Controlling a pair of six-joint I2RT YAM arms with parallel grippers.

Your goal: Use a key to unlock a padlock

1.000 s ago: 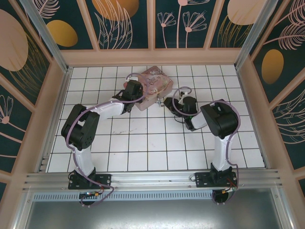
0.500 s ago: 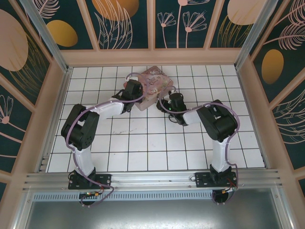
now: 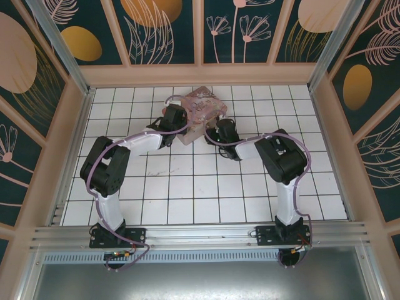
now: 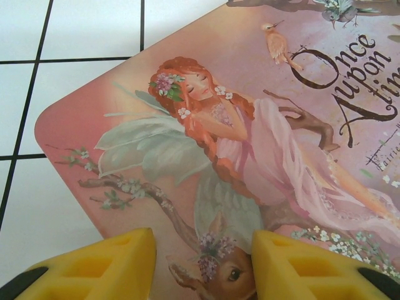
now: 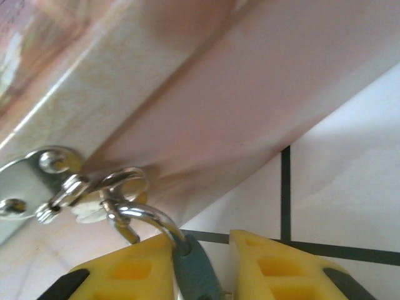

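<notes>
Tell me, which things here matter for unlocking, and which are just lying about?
Job: blue padlock; silver hasp it hangs from; right end effector around the padlock.
Just there: pink fairy tin; white tiled table.

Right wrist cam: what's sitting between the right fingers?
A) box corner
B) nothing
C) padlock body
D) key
C: the blue padlock stands between the right gripper fingers, and its shackle is hooked through the ring on the box.
</notes>
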